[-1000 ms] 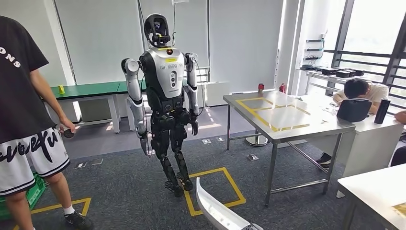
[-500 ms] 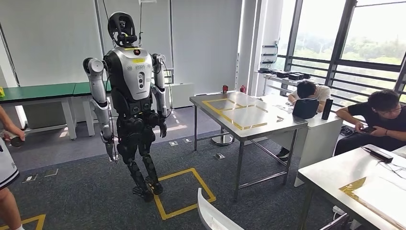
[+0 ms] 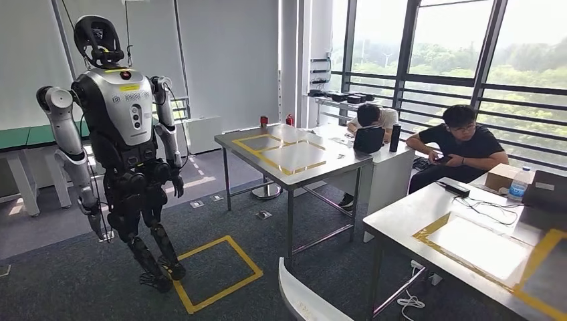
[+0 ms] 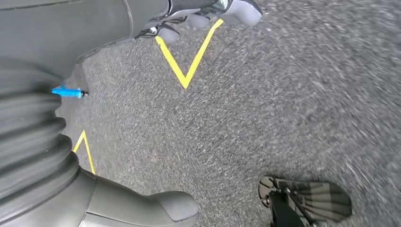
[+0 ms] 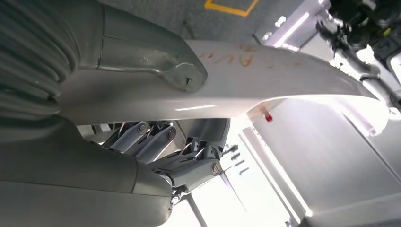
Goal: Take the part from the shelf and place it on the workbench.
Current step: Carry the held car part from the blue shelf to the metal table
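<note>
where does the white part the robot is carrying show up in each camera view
Head view: the white part pokes up at the bottom edge, centre.
Right wrist view: it runs across the frame, gripped by the right hand.
Left wrist view: not in it.
Shared landmark: yellow floor tape, also in the left wrist view.

Seen from the head, a second robot (image 3: 124, 140) stands at ten o'clock on the floor (image 3: 80, 281), beside a taped square (image 3: 217, 271). A bench (image 3: 287, 150) stands at twelve o'clock, with two seated people (image 3: 461, 144) behind it toward two o'clock. A nearer bench (image 3: 428, 224) lies at three o'clock, carrying a box (image 3: 503, 177) and bottle (image 3: 519, 184). The part (image 3: 304, 301) lies at six o'clock, held in the right robot hand (image 5: 94, 118).
</note>
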`<state>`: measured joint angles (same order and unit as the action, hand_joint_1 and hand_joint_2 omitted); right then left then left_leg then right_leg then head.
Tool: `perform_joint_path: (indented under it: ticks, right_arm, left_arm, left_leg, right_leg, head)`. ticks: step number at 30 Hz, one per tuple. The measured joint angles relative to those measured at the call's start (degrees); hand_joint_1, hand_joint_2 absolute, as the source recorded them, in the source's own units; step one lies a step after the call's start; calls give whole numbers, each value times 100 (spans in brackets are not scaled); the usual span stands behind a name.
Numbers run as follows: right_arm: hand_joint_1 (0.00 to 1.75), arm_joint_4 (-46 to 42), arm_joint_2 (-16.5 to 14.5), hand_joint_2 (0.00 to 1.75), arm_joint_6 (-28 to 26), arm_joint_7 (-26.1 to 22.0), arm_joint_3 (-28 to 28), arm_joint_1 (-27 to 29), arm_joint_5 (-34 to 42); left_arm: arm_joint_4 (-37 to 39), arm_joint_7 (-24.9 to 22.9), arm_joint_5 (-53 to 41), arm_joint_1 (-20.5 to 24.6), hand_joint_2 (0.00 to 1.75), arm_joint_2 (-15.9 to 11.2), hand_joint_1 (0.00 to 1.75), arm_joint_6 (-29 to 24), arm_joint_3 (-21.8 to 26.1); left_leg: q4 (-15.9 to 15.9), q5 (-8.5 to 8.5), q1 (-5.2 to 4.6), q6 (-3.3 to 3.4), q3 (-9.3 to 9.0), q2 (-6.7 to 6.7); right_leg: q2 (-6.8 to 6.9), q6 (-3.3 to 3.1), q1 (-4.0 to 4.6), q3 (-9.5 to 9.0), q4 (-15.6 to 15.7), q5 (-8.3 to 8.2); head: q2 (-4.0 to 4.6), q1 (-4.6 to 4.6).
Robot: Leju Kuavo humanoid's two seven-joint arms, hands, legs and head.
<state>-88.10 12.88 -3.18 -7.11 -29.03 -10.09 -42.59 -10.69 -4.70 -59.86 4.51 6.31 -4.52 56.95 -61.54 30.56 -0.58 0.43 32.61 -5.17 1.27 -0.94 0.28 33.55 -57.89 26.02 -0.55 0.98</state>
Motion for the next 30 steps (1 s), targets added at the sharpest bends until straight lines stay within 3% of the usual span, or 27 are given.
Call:
perform_joint_path:
  ticks: [2, 4, 5, 6, 7, 9, 11, 13, 14, 16, 18, 20, 21, 22, 24, 25, 26, 28, 29, 30]
  right_arm:
    - [175, 43, -26, 175, 8, -10, 0, -119, 17]
    - [175, 101, -64, 175, 17, -9, 0, -205, 23]
    - [175, 124, -80, 175, 21, -4, 0, -222, 21]
    - [175, 137, -95, 175, 25, 3, 0, -228, 16]
    - [175, 141, -113, 175, 32, 12, -1, -234, 7]
    - [175, 143, -144, 175, 48, 31, -2, -277, -13]
    - [175, 149, -164, 175, 59, 40, -2, -339, -25]
    - [175, 161, -180, 175, 64, 42, -1, -374, -34]
    - [175, 166, -187, 175, 64, 46, -1, -383, -47]
    - [175, 167, -204, 175, 61, 72, 0, -427, -85]
    - [175, 163, -231, 175, 54, 96, 0, -485, -114]
    - [175, 157, -248, 175, 38, 104, 4, -502, -125]
    - [175, 148, -250, 175, 29, 107, 15, -502, -126]
    - [175, 128, -250, 175, 20, 107, 40, -504, -128]
    - [175, 55, -250, 175, 2, 105, 121, -529, -132]
    - [175, 5, -255, 175, -10, 104, 172, -549, -139]
    - [175, -44, -261, 175, -24, 105, 222, -566, -151]
    - [175, -134, -271, 175, -49, 107, 328, -576, -176]
    - [175, -175, -273, 175, -57, 106, 378, -561, -184]
    - [175, -216, -275, 175, -70, 98, 424, -545, -187]
  left_arm:
    - [-4, -2, 1, 11, 175, -4, 0, 15, -1]
    - [-5, 1, 6, 15, 175, -11, 0, 32, -1]
    - [-7, 16, 15, 16, 175, -16, 0, 36, -1]
    - [-8, 41, 25, 16, 175, -20, 0, 35, -1]
    - [-9, 61, 34, 17, 175, -20, 0, 34, -1]
    - [-6, 59, 38, 18, 175, -11, 0, 32, -2]
    - [1, 1, 30, 24, 175, 1, 0, 32, -3]
    - [2, -64, 22, 30, 175, 8, 0, 32, -3]
    - [-1, -85, 21, 33, 175, 10, 0, 32, -3]
    - [-6, -100, 29, 36, 175, 14, 0, 33, -3]
    - [-11, -110, 51, 26, 175, 10, 0, 39, -3]
    - [-11, -115, 64, 13, 175, 8, 0, 49, -3]
    - [-11, -116, 64, 12, 175, 9, 0, 52, -3]
    - [-11, -119, 61, 15, 175, 11, 0, 55, -3]
    - [-11, -135, 47, 26, 175, 23, 0, 58, -3]
    - [-11, -150, 39, 32, 175, 29, 0, 60, -3]
    - [-11, -167, 33, 38, 175, 34, 0, 63, -3]
    - [-11, -190, 34, 53, 175, 44, 0, 80, -3]
    - [-14, -193, 40, 62, 175, 46, 0, 88, -3]
    - [-16, -192, 49, 68, 175, 49, 0, 94, -3]
  left_leg:
    - [-592, 335, 29, -54, 254, 391]
    - [-1241, 590, 57, -90, 545, 492]
    - [-1343, 573, 71, -105, 591, 498]
    - [-1219, 444, 89, -120, 530, 510]
    - [-892, 239, 115, -140, 370, 556]
    - [-156, -57, 178, -181, 21, 838]
    - [127, -109, 195, -157, -102, 1012]
    - [123, -137, 173, -66, -89, 895]
    - [129, -156, 167, -20, -82, 829]
    - [152, -191, 159, 61, -58, 677]
    - [151, -203, 112, 110, -25, 509]
    - [149, -208, 65, 133, -2, 334]
    - [149, -209, 48, 138, 2, 253]
    - [149, -209, 35, 141, 0, 176]
    - [149, -202, 10, 139, -12, 29]
    - [150, -199, 1, 127, -16, -30]
    - [151, -196, -3, 110, -21, -88]
    - [170, -194, 0, 62, -46, -201]
    - [168, -184, 6, 33, -57, -204]
    - [117, -139, 10, -2, -43, -103]
  right_leg:
    - [-129, -30, -40, 9, 26, -45]
    - [-276, -20, -53, 36, 22, -67]
    - [-352, -7, -62, 44, 17, -77]
    - [-427, 11, -75, 49, 9, -86]
    - [-501, 36, -93, 55, -4, -91]
    - [-642, 110, -119, 96, -55, -95]
    - [-769, 203, -125, 167, -83, -122]
    - [-893, 290, -143, 217, -62, -176]
    - [-870, 316, -147, 242, -77, -173]
    - [-585, 336, -125, 423, -420, 39]
    - [-254, 334, -98, 779, -1203, 443]
    - [-171, 306, -85, 995, -1752, 634]
    - [-158, 278, -71, 935, -1711, 579]
    - [-133, 241, -48, 756, -1441, 445]
    - [75, 141, 33, 251, -602, 174]
    - [163, 96, 69, 84, -299, 100]
    - [218, 58, 98, 5, -130, 75]
    - [117, 6, 113, 16, -76, 51]
    - [56, -16, 95, 2, -34, 23]
    - [-3, -39, 70, -21, 11, -10]
  head:
    - [0, -7]
    - [0, -15]
    - [0, -16]
    - [0, -18]
    - [0, -17]
    - [0, -19]
    - [0, -15]
    - [0, -8]
    - [0, -4]
    - [0, 16]
    - [0, 31]
    - [0, 35]
    - [0, 37]
    - [0, 39]
    - [0, 38]
    - [0, 40]
    - [0, 38]
    - [0, 38]
    - [0, 35]
    - [0, 35]
